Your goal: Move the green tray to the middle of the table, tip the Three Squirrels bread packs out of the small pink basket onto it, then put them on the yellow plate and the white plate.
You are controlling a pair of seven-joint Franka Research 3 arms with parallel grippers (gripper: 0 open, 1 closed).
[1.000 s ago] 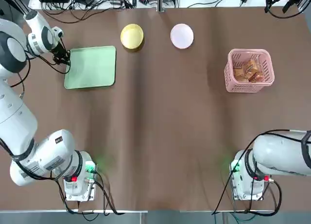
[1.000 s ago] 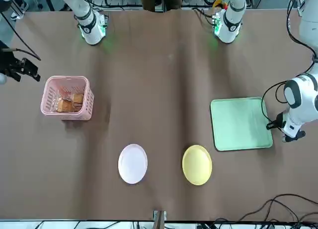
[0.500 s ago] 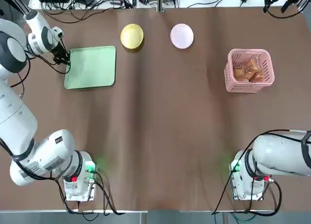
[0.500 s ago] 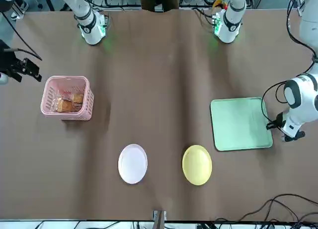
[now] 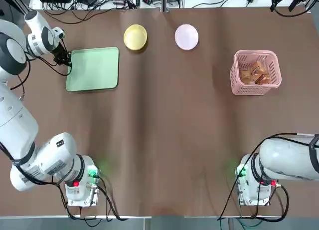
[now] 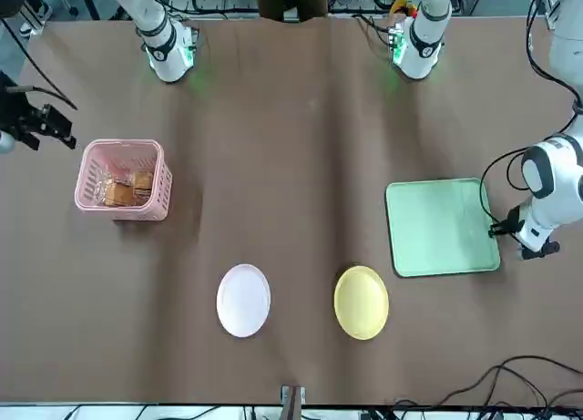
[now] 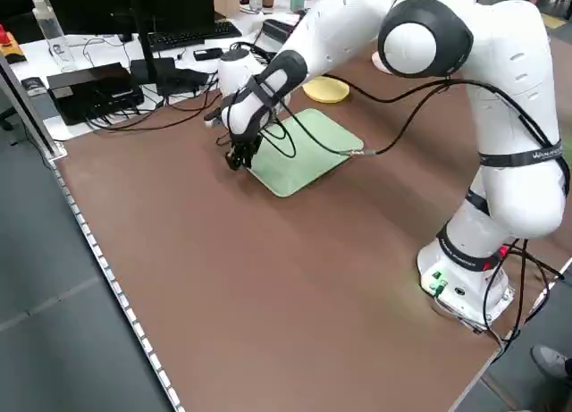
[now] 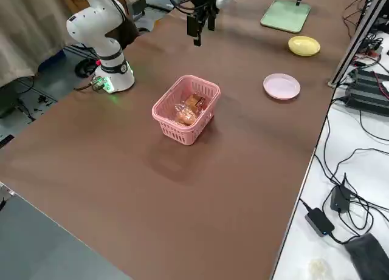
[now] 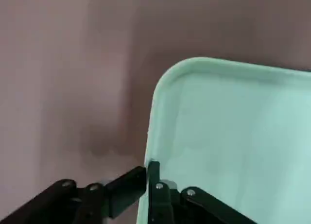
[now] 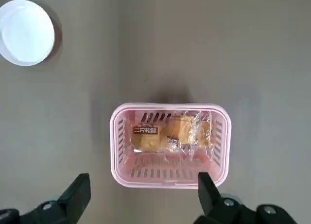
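Pincer on the left arm (image 9: 147, 173) is clamped on the rim of the green tray (image 9: 233, 136), over at the left side of the worktop (image 5: 169, 140). Right pincer (image 10: 145, 185) is held wide apart above the pink basket (image 10: 170, 173), so nothing's gripped there. Bread packs (image 10: 170, 134) are bunched up inside the basket. The yellow plate (image 5: 135, 37) and white plate (image 5: 186, 37) are set side by side, between tray and basket.

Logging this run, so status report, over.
Left gripper shut on pale green tray's rim; right gripper open, empty, above table. Tray left of middle.
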